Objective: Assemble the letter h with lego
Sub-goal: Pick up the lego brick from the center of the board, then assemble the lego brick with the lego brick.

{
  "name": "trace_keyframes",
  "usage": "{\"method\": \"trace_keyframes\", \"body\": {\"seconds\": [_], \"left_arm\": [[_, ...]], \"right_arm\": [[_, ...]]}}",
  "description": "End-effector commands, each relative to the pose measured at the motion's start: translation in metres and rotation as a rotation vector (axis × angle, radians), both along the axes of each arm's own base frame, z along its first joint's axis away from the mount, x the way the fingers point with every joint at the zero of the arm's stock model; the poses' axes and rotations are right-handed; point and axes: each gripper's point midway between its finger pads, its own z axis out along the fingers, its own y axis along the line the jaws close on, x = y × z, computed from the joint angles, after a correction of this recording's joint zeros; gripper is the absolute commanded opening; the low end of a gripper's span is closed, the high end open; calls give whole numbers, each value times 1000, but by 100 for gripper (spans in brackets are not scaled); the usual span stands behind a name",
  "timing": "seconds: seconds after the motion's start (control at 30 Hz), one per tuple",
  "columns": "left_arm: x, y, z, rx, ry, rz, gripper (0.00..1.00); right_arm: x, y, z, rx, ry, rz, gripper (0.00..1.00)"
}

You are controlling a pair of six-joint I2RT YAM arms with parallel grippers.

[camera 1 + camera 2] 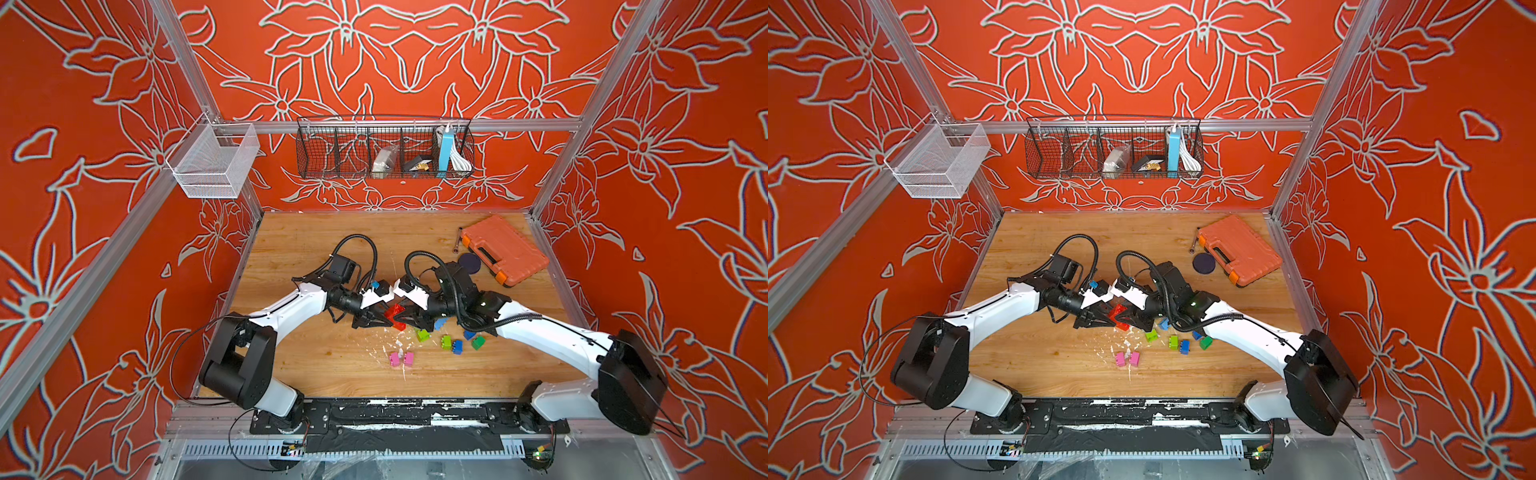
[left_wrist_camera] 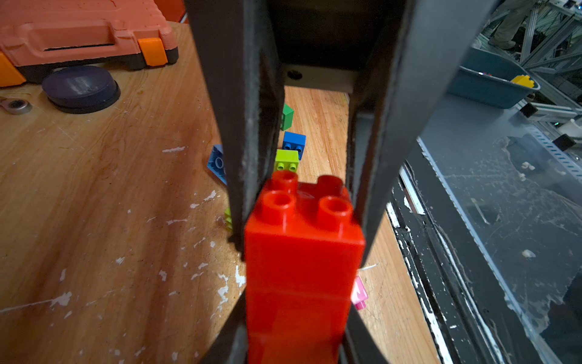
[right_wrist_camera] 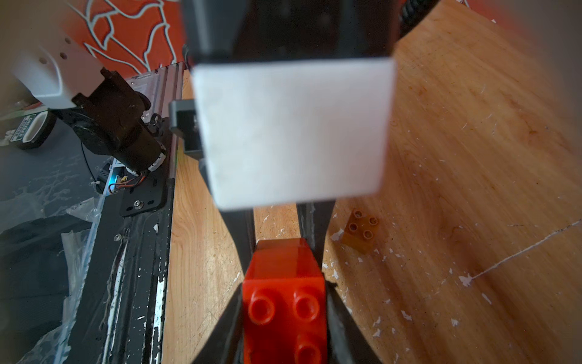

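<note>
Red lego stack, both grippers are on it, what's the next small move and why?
Probably let go fully with the left gripper and ease it straight back off the red lego stack. The right gripper is clamped on the studded end, so one hold seems enough, and the loose lime green brick and blue brick lie over on the robot's right.

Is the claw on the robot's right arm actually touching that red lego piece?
Touching. In the right wrist view, the right gripper has its fingers against both sides of the red lego, no gap showing.
</note>
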Motion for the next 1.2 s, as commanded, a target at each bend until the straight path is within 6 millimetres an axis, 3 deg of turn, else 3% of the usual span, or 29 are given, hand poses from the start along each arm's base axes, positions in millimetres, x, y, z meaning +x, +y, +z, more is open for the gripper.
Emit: {"method": "trace_keyframes", "body": {"seconds": [0.0,0.03,0.07,0.1,0.33,0.53,0.73,1.03,1.17], "left_arm": [[8,6,22,-58,-5,43,61],[10,11,24,-63,4,60,69],[12,16,27,-69,14,77,97],[15,22,30,-72,17,97,100],[40,79,41,-54,4,324,100],[104,154,7,119,2,809,100],[134,213,-13,193,36,1221,100],[147,268,-21,191,56,1565,100],[145,279,-33,252,133,1620,100]], "right_arm": [[6,6,6,8,26,-24,27],[9,6,6,-4,26,-37,26],[13,5,5,-17,25,-57,25],[17,5,5,-29,26,-78,25],[49,13,-2,-115,71,-199,21],[72,22,-7,-197,146,-296,17],[85,23,-19,-334,194,-386,15],[81,35,-42,-435,223,-444,16],[77,44,-54,-473,252,-445,16]]}}
